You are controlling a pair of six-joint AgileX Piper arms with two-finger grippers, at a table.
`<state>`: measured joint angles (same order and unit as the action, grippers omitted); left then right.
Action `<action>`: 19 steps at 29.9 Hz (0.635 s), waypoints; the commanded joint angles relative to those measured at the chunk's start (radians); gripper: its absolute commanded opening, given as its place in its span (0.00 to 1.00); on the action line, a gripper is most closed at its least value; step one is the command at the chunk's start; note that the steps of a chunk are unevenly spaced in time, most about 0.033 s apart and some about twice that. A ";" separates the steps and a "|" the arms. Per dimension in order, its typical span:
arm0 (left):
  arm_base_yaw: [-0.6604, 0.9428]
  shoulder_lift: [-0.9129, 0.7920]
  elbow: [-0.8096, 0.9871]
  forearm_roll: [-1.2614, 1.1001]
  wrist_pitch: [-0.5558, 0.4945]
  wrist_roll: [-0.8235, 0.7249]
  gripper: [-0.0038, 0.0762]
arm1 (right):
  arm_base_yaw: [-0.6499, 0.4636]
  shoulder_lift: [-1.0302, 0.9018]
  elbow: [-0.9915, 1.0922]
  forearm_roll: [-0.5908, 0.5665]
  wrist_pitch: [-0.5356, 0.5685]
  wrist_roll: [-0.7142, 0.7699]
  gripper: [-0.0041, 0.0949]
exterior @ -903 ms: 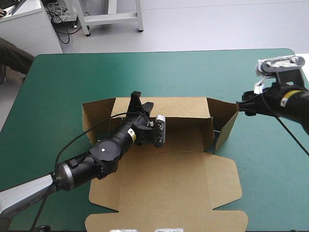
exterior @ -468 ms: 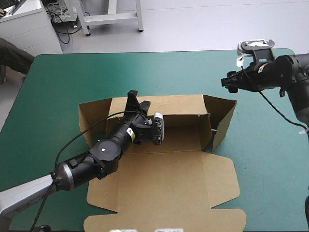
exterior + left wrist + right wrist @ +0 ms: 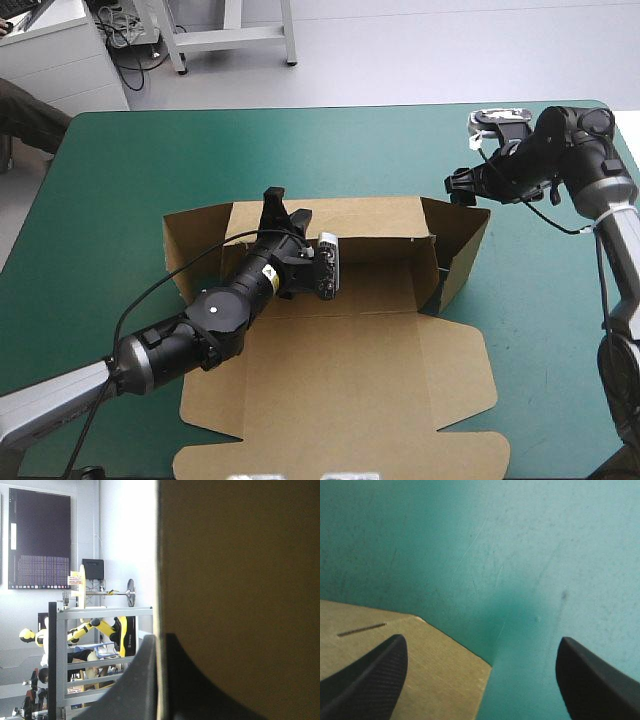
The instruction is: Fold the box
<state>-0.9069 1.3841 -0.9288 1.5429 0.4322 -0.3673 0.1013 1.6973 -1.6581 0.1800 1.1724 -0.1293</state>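
We see the brown box (image 3: 340, 380) near the middle of the teal-green worktop (image 3: 130, 160). Its lid lies flat toward the near edge, its far wall stands up, and its right wall is raised but leans outward. The left gripper (image 3: 280, 205) is clamped on the far wall close to its left end; in its wrist view, the board runs between the two black fingers. The right gripper (image 3: 458, 185) hovers just beyond the box's far right corner, its fingers spread wide and holding nothing, with the corner of the board under it in its own view.

We judge the wall-raising step to be in hand. The next move calls for the right gripper to come down onto the right wall, bring it upright and tuck it against the far wall, while the left holds that wall steady.
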 commanded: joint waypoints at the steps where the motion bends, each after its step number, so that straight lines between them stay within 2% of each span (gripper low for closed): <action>1: -0.006 -0.033 -0.020 0.022 0.004 -0.018 0.01 | -0.010 -0.044 -0.033 0.008 0.055 -0.033 0.80; 10: -0.006 -0.031 -0.020 0.023 0.017 -0.022 0.01 | -0.010 -0.119 0.053 0.070 0.068 -0.067 0.80; 19: -0.006 -0.031 -0.020 0.023 0.017 -0.026 0.01 | -0.010 -0.268 0.265 0.208 -0.095 -0.255 0.80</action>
<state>-0.9069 1.3841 -0.9288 1.5438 0.4317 -0.3742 0.0996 1.5105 -1.4241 0.3223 1.1469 -0.3045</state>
